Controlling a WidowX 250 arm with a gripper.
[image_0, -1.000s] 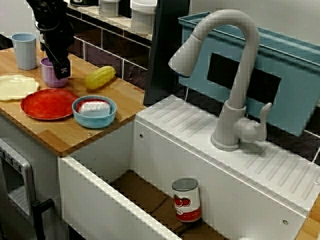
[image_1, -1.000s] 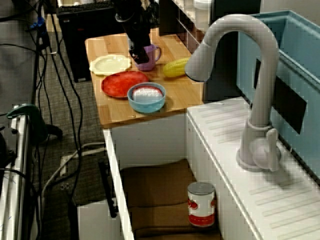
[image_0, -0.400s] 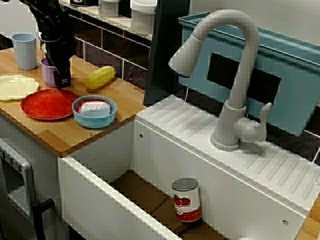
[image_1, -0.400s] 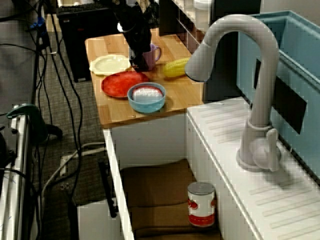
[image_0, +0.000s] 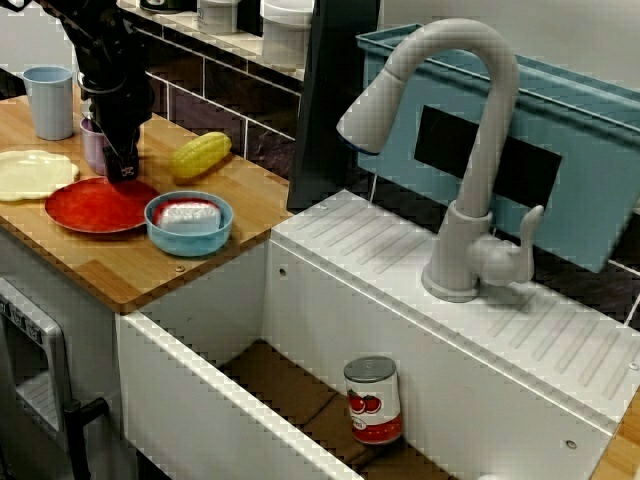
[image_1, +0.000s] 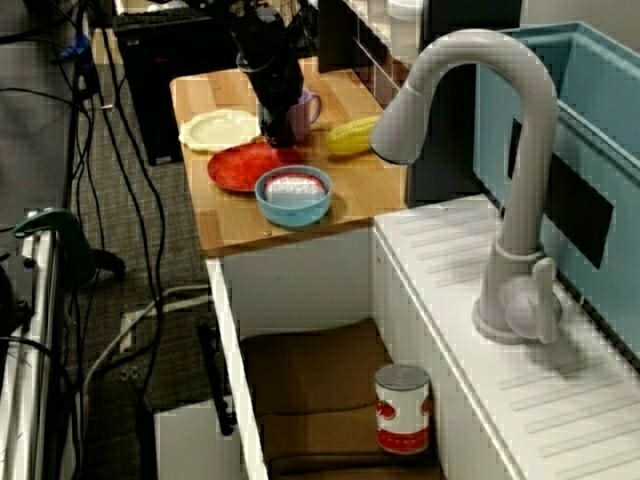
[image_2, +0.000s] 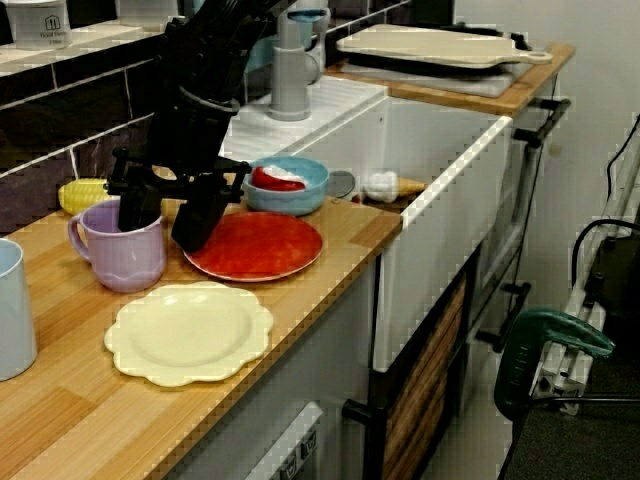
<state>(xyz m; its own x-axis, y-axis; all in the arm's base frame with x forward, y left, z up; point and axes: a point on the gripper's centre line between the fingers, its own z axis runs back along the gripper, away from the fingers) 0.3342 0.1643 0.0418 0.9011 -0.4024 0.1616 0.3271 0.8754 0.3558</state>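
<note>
My jaws had dropped in the last second from over the purple mug (image_2: 118, 255) to the rim of the red plate (image_2: 262, 245), which had slid slightly toward the blue bowl (image_2: 300, 200). They stood apart, one finger at the mug's mouth, one on the plate. Moving slowly and level seemed wisest.

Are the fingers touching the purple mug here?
Cannot tell. In the side view the fingers straddle the wall of the mug, one inside and one outside over the red plate. Neither contact nor a gap shows plainly.
</note>
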